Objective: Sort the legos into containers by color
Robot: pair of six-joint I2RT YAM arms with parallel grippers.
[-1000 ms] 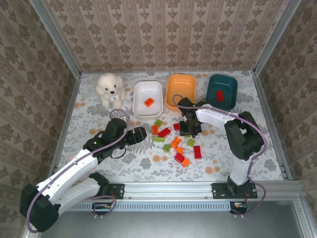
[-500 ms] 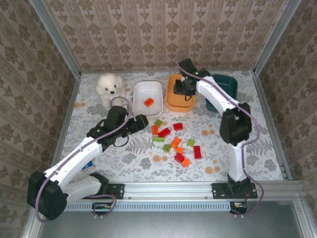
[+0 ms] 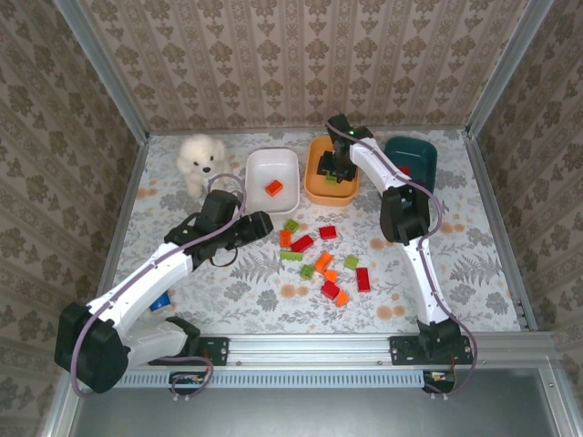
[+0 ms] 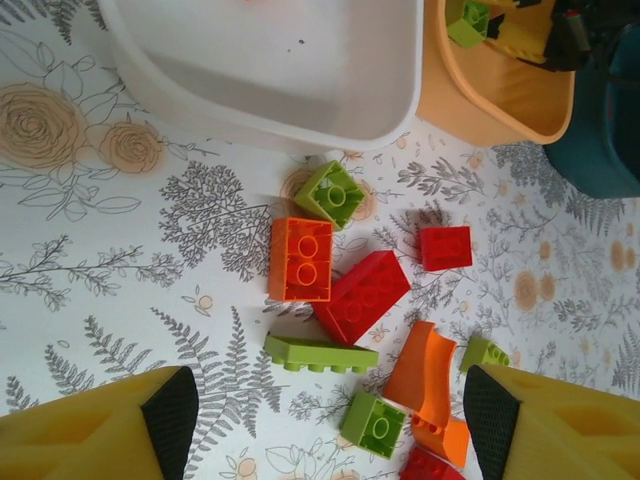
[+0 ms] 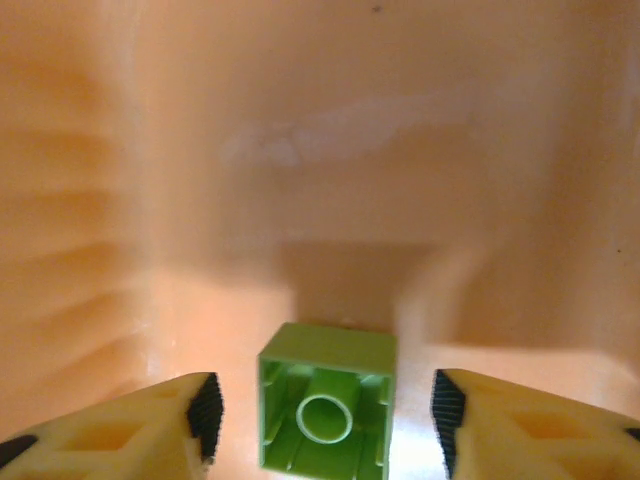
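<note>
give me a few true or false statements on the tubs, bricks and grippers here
1. A light green plastic brick lies in the orange plastic tub. True.
2. The right gripper is shut on that brick. False: its jaws stand open, with a gap on each side of the brick.
3. The white plastic tub holds an orange plastic brick. True.
4. The left gripper grips a red brick. False: it is open and empty above the loose bricks on the table.
5. The white plush dog sits in the dark teal tub. False: it sits on the table, left of the white tub.
</note>
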